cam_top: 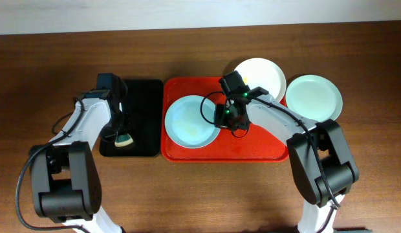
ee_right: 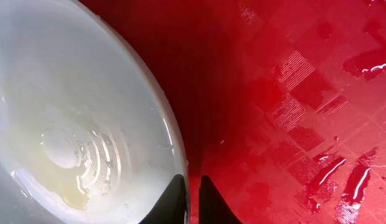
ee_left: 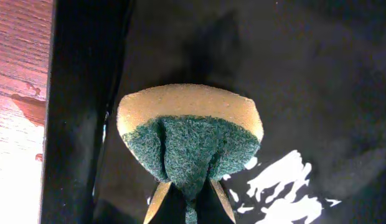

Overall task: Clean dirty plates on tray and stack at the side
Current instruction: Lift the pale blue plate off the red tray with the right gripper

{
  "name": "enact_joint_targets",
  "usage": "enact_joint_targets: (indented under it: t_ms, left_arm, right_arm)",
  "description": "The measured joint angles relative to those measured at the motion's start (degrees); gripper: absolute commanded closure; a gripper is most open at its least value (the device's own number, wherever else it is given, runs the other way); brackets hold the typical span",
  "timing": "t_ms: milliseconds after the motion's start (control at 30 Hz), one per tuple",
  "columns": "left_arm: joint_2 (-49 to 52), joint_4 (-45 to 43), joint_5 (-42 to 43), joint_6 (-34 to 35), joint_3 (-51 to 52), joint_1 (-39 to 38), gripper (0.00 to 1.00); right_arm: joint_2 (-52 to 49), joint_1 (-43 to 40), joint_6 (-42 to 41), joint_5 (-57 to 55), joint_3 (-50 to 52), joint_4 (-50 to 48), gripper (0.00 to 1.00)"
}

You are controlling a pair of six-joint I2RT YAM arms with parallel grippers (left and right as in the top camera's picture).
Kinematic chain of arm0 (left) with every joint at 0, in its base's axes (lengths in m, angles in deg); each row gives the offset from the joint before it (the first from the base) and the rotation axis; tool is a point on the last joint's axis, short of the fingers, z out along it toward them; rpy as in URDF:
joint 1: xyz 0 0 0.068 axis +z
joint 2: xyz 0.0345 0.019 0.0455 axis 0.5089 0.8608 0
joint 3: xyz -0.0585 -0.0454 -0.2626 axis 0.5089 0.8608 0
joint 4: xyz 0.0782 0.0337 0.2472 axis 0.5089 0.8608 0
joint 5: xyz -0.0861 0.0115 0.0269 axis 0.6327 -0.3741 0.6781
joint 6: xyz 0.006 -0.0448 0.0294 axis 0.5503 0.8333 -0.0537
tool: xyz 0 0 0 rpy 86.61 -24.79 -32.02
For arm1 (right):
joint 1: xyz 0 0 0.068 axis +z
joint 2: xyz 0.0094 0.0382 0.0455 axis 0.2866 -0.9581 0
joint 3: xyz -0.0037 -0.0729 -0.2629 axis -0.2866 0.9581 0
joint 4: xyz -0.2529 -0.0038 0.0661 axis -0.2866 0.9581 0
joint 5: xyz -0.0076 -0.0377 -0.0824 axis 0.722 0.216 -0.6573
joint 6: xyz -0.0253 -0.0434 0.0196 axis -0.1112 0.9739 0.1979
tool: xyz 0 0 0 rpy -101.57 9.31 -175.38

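A light blue plate (cam_top: pixel 191 121) lies on the left half of the red-orange tray (cam_top: pixel 252 145). In the right wrist view a pale yellowish smear sits in the plate's (ee_right: pixel 75 112) hollow. My right gripper (cam_top: pixel 224 116) is at the plate's right edge. Its jaws (ee_right: pixel 193 199) are nearly together, one inside the rim and one over the tray (ee_right: pixel 286 93), pinching the rim. My left gripper (cam_top: pixel 125 136) is shut on a yellow sponge with a green scouring face (ee_left: pixel 190 134), just above the black tray (cam_top: pixel 143 97).
A white plate (cam_top: pixel 260 74) rests over the red tray's back rim. A pale mint plate (cam_top: pixel 314 97) lies on the wooden table to the right of the tray. The black tray's wet floor (ee_left: pixel 317 93) fills the left wrist view.
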Motion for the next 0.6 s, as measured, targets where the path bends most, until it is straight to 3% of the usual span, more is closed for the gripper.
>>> enact_joint_targets:
  t_ms: [100,167,500,600]
  left_arm:
    - [0.0,0.0,0.0,0.0,0.0,0.0,1.0]
    - [0.0,-0.33,0.0,0.0,0.11,0.0,1.0]
    - [0.0,-2.08,0.0,0.15,1.57,0.0,1.0]
    - [0.0,-2.4,0.0,0.17,1.6,0.0,1.0]
  right_arm:
    - [0.0,0.0,0.02,0.0,0.09,-0.09,0.9]
    - [0.0,0.15,-0.02,-0.2,0.46,-1.49,0.96]
    - [0.0,0.74,0.04,-0.33,1.2,-2.29,0.96]
    - [0.0,-0.61,0.02,2.56,0.11,1.51,0.96]
